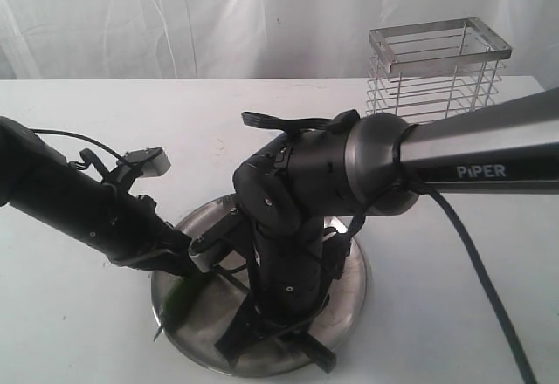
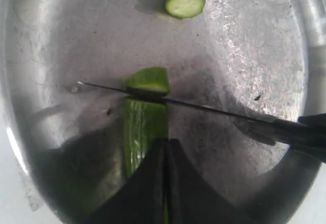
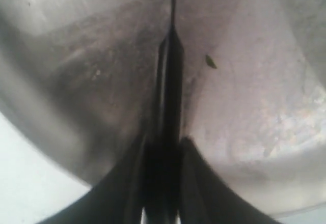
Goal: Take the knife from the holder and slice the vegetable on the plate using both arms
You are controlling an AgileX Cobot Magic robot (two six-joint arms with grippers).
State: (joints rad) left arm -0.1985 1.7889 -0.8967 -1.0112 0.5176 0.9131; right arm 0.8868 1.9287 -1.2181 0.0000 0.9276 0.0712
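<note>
Black left pincer [image 2: 165,150] is fully closed, with its tips on the vegetable [image 2: 145,127]. Whether they pinch the pod or only press it down cannot be resolved from this angle. The right pincer [image 3: 164,150] is clamped on the black handle of the knife [image 2: 204,111].

The thin dark blade lies across the vegetable, edge down. A short green section [image 2: 149,80] sits against the side of the blade away from the left pincer. A separate cut piece [image 2: 184,0], pale at its cut face, lies apart on the plate.

The vegetable is slender, green and ribbed lengthwise. The plate [image 2: 244,56] is round stainless steel, dull grey and scuffed, with a raised rim. It rests on a white surface [image 1: 70,332].

The holder [image 1: 437,70], a rectangular basket of silver wire with a flat rim, stands upright at the right rear of the surface, well apart from the plate. White cloth [image 1: 131,17] hangs behind.
</note>
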